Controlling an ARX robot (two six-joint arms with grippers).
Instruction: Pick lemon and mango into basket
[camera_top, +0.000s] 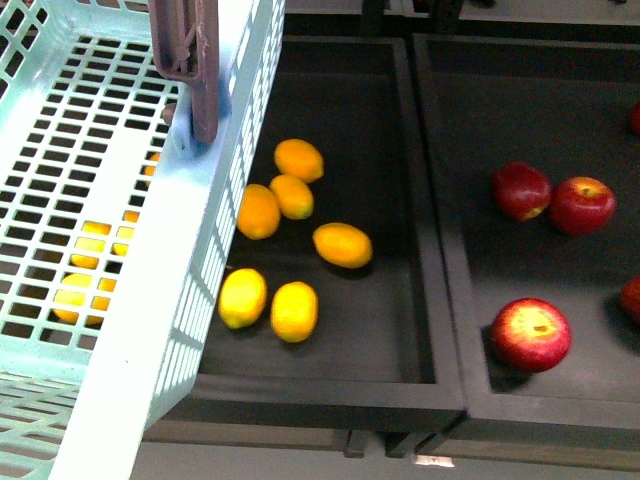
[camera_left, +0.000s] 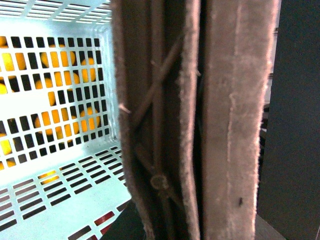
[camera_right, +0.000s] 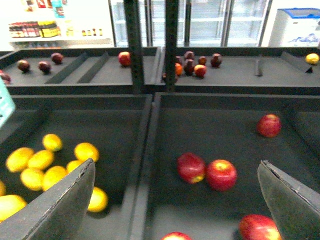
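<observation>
basket (camera_top: 150, 300): far left, over the tray (camera_top: 380, 330)
left gripper: jaws hidden, cannot tell
lemon (camera_top: 294, 311): in tray, just right of basket
right gripper (camera_right: 176, 164): jaws apart, above trays
next: drop over one lemon, across its short side, clear of neighbours

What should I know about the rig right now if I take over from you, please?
Right gripper: open, empty.
Left gripper: not visible; its camera is close against the brown handles of the basket.
The basket is left of the lemons, which lie loose in the black bin; no fruit seen inside it.
No mango identifiable.
Both picks remain.
</observation>
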